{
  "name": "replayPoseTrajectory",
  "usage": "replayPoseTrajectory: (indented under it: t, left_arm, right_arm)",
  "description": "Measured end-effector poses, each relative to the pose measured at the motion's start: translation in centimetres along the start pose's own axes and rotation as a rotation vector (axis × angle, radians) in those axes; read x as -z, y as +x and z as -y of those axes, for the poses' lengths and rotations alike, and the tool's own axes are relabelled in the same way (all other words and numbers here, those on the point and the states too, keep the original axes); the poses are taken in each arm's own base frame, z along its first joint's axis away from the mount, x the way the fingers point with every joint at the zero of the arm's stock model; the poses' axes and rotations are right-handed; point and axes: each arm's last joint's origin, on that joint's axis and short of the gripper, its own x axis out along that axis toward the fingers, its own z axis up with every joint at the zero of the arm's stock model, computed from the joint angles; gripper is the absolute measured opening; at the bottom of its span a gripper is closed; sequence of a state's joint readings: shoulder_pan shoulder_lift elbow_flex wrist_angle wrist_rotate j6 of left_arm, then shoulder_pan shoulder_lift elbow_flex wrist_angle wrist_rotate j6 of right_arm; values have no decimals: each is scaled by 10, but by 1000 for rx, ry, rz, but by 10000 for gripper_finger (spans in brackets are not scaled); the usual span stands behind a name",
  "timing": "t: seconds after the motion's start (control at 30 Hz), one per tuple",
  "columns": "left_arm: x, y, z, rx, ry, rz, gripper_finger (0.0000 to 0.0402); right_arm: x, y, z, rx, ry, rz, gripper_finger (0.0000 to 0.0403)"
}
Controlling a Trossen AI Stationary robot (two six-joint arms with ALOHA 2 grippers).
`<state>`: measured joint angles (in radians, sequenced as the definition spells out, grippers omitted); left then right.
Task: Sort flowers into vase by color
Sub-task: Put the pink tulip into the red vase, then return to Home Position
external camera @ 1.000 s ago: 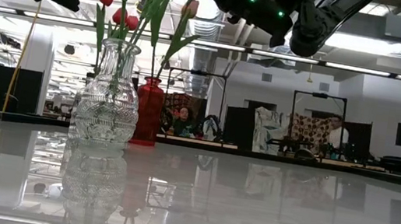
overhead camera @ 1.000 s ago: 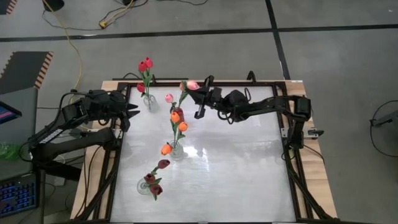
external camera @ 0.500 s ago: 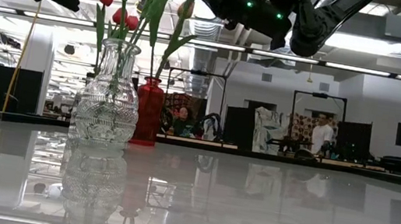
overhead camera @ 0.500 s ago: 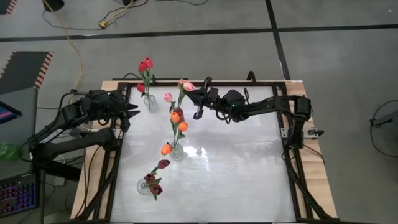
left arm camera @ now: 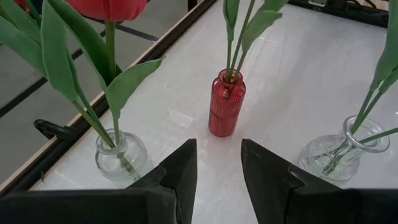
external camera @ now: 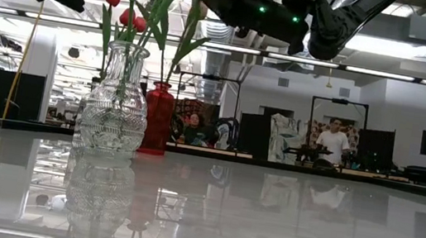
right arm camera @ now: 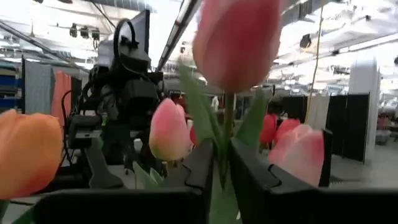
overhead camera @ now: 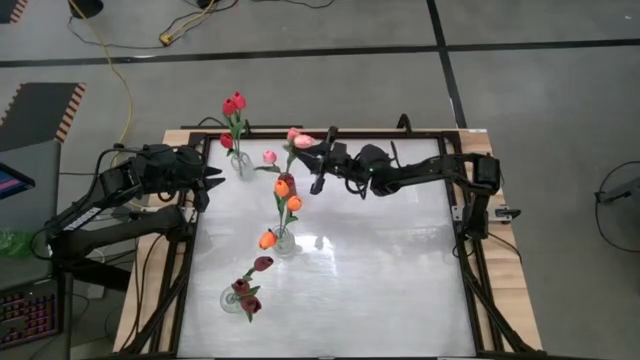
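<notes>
Flowers stand sorted across the white table (overhead camera: 380, 280) in four vases. From far to near along the table's left side in the high view: the red tulips (overhead camera: 234, 104) in a clear vase (overhead camera: 241, 165); the pink tulips (overhead camera: 270, 157) in the small red vase (left arm camera: 226, 104); the orange tulips (overhead camera: 282, 187) in a clear vase (overhead camera: 285, 242); the maroon tulips (overhead camera: 250, 300) in a clear vase (overhead camera: 232, 300).

Progress, as a judgement: sorting looks almost complete. No loose stem lies on the table. One pink tulip (right arm camera: 235, 40) remains at the right gripper (overhead camera: 318, 168), above the red vase.

Right gripper: the stem (right arm camera: 225, 143) passes between its fingers, which stand close on either side. Whether they clamp it or have slackened cannot be told.

Left gripper (left arm camera: 219, 180): parked at the table's left edge beside the red-tulip vase, jaws parted, holding nothing.

Remaining step: seat and release this pink tulip.
</notes>
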<state>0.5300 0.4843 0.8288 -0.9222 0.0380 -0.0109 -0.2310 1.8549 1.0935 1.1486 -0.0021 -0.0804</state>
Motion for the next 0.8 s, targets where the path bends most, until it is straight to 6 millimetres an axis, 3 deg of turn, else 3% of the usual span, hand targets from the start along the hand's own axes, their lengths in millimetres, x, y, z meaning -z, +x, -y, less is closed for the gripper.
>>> replayPoseTrajectory:
  t: [0.23, 0.43, 0.8]
  left_arm:
    - [0, 0, 0, 0, 0, 0, 112]
    - [0, 0, 0, 0, 0, 0, 112]
    - [-1, 0, 0, 3, 18, 11, 112]
  right_arm:
    - [2, 10, 0, -7, 47, -141, 155]
    - [-12, 11, 1, -17, 46, -306, 217]
    - [-56, -19, 13, -10, 43, -594, 234]
